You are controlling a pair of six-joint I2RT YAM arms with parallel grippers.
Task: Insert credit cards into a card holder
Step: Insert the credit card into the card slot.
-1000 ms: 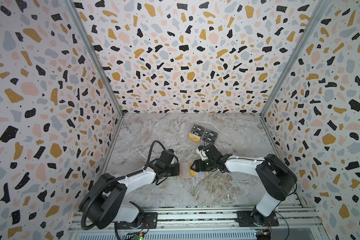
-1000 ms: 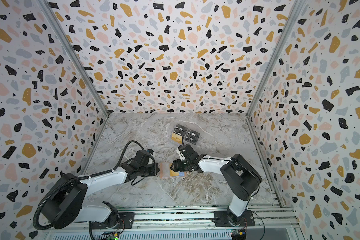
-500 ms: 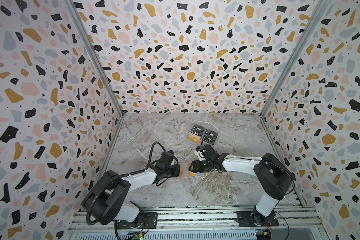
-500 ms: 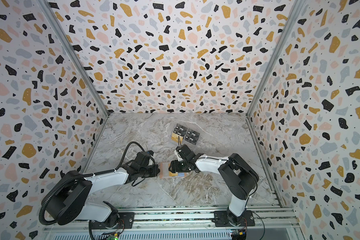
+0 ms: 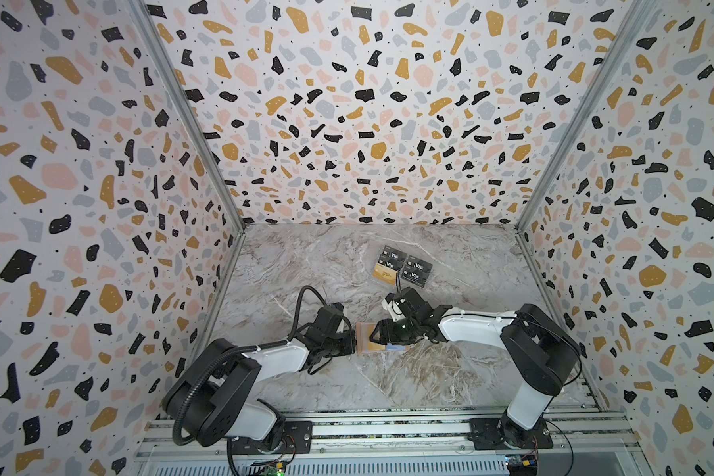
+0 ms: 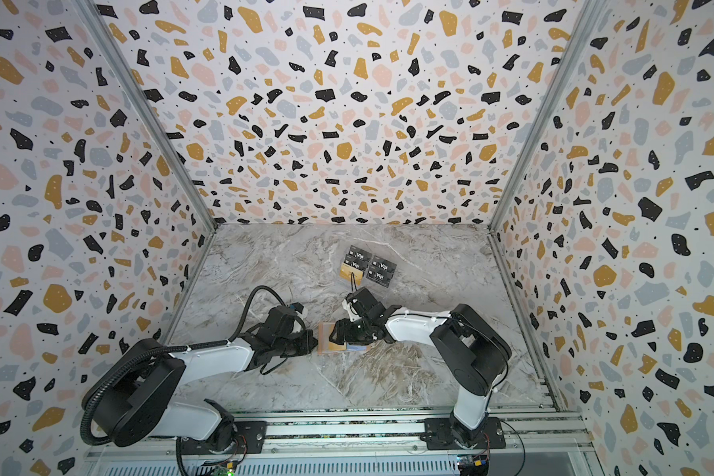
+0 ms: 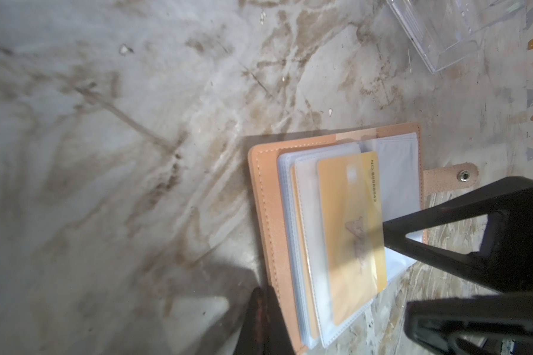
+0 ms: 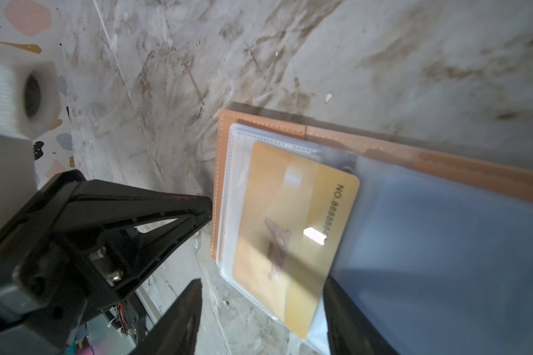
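The salmon-pink card holder (image 5: 364,331) (image 6: 325,331) lies open on the marble table between both grippers, showing its clear sleeves and snap tab (image 7: 463,175). A gold credit card (image 7: 348,221) (image 8: 296,221) sits mostly inside the top sleeve, one long edge sticking out. My left gripper (image 7: 263,295) (image 5: 352,344) is shut, its tip against the holder's outer edge (image 7: 268,199). My right gripper (image 8: 262,281) (image 5: 382,336) is open over the holder's other side. One of its fingers (image 7: 413,227) touches the card's exposed edge.
At the back of the table stands a clear acrylic stand (image 5: 405,268) (image 7: 450,30) with black "Vip" cards (image 5: 417,270) and one gold card (image 5: 384,274). Terrazzo walls enclose the table on three sides. The arm bases sit on the front rail.
My right gripper has crept a little toward the left gripper, over the holder. The left gripper has stayed shut at the holder's edge.
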